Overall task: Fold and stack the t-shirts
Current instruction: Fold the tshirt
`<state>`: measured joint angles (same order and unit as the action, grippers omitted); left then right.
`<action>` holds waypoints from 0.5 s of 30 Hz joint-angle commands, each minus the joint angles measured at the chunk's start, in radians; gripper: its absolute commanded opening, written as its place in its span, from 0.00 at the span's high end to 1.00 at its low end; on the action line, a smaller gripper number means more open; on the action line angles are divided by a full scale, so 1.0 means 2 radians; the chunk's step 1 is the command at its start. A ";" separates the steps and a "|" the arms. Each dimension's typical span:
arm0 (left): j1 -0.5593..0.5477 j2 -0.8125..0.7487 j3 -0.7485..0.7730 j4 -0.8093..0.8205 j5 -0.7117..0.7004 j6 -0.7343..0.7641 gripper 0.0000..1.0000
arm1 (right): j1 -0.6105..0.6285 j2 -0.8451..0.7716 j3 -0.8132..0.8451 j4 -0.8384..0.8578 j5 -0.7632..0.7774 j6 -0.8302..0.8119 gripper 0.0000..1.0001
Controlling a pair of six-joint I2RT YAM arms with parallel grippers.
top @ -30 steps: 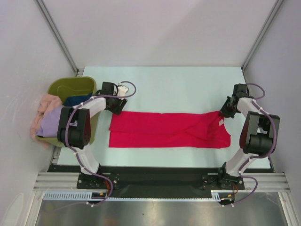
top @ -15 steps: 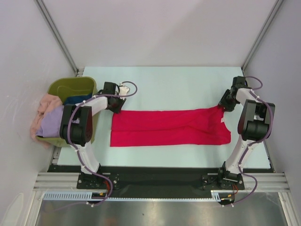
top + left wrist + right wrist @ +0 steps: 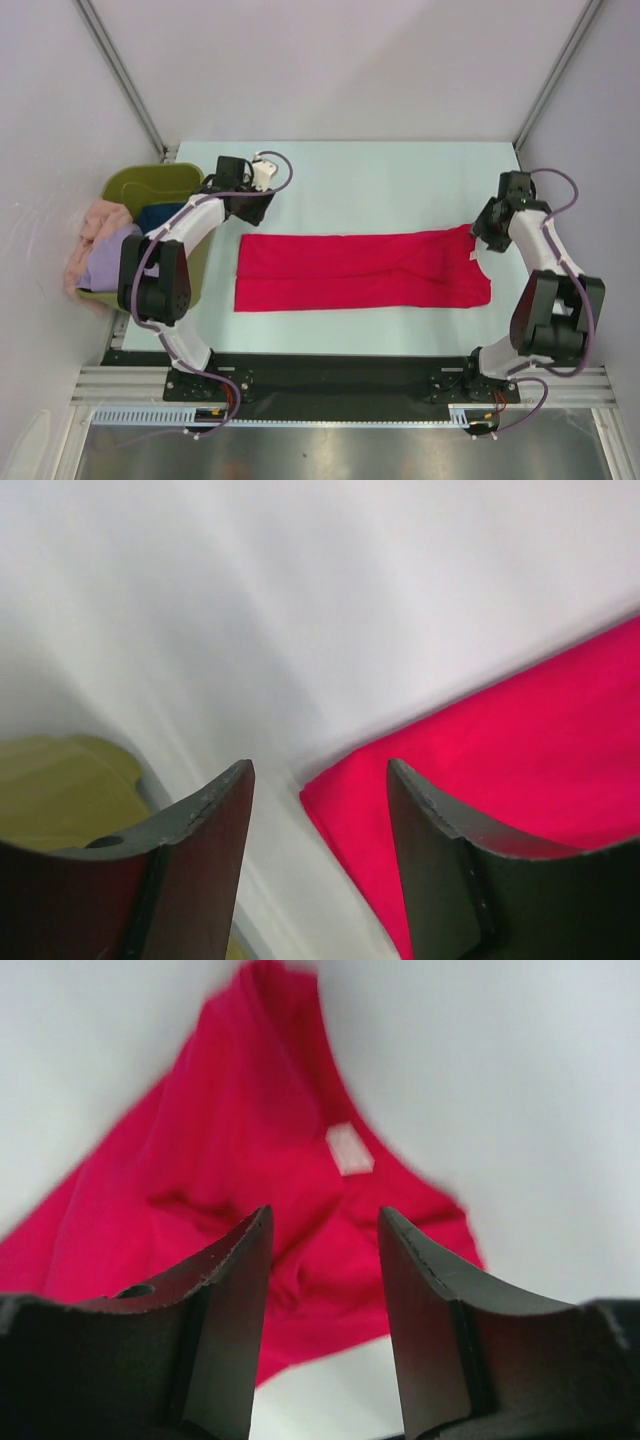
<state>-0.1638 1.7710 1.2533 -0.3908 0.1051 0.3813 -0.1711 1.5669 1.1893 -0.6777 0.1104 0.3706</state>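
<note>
Olive-green tub (image 3: 150, 183) at left edge of pale table (image 3: 380, 180)

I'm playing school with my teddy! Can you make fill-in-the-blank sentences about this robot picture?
The t-shirt on the table is ____.
The left gripper and the right gripper are both ____, holding nothing.
The olive-green tub stands at the table's ____ end.
The t-shirt's small label is ____.
Missing words: red; open; left; white.
</note>
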 commanded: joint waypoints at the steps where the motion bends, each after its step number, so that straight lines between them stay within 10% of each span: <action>1: -0.047 -0.046 0.030 -0.015 0.042 -0.008 0.38 | 0.008 -0.051 -0.071 -0.009 -0.050 0.051 0.49; 15: -0.130 -0.022 -0.030 -0.007 0.052 -0.017 0.38 | 0.040 -0.056 -0.154 0.083 -0.100 0.106 0.50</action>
<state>-0.4290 1.7233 1.2270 -0.4179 0.2054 0.3630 -0.0948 1.4364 0.8642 -0.5819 -0.0845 0.5514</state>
